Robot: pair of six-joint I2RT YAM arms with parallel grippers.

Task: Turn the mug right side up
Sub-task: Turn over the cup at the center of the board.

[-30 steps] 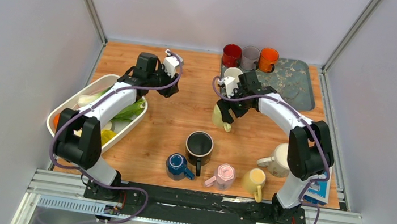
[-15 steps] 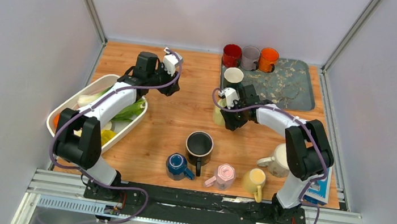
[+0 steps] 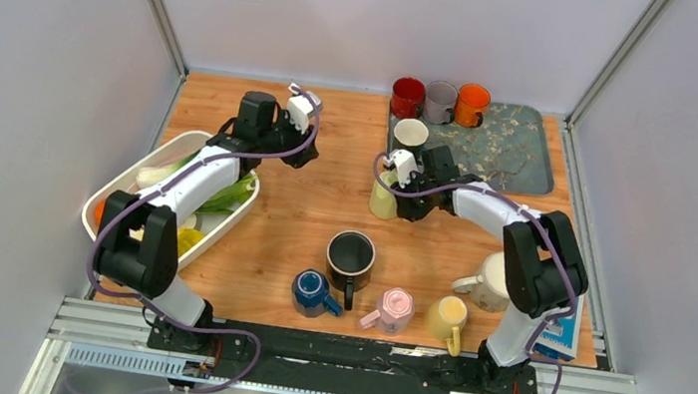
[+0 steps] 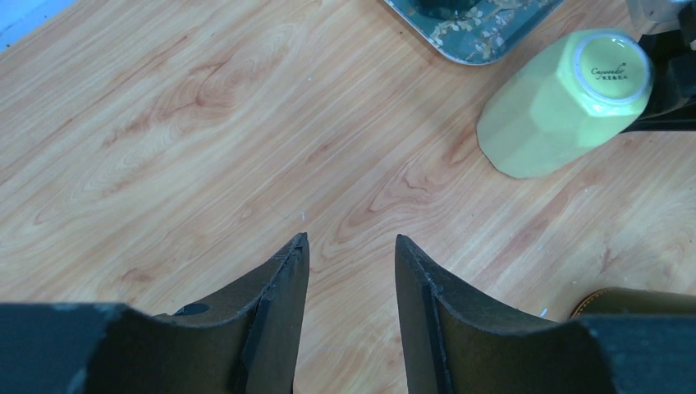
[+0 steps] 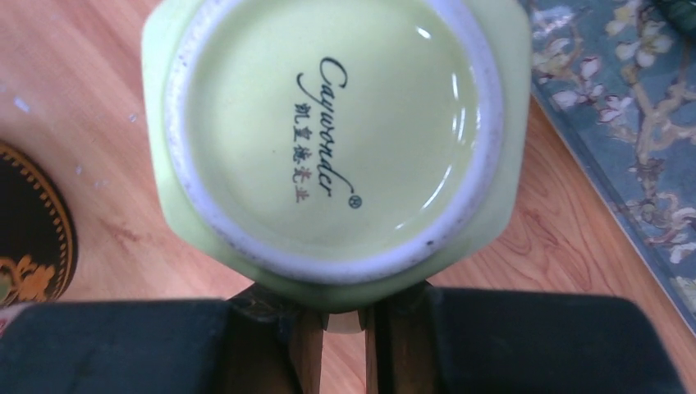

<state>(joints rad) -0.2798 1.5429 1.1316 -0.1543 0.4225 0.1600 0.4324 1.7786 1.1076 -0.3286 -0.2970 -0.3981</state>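
The right hand point(image 5: 343, 324) pinches the handle of the green mug point(image 5: 328, 123), base-up toward the far right corner of the desk point(image 3: 303, 212) beside the tray point(image 3: 520, 163), so the next move likely calls for lifting and rolling it upright

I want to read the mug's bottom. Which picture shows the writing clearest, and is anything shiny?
Right wrist view: the green mug shows its writing big and sharp, with small white glare streaks. Left wrist view: the writing is tiny. Top view: unreadable.
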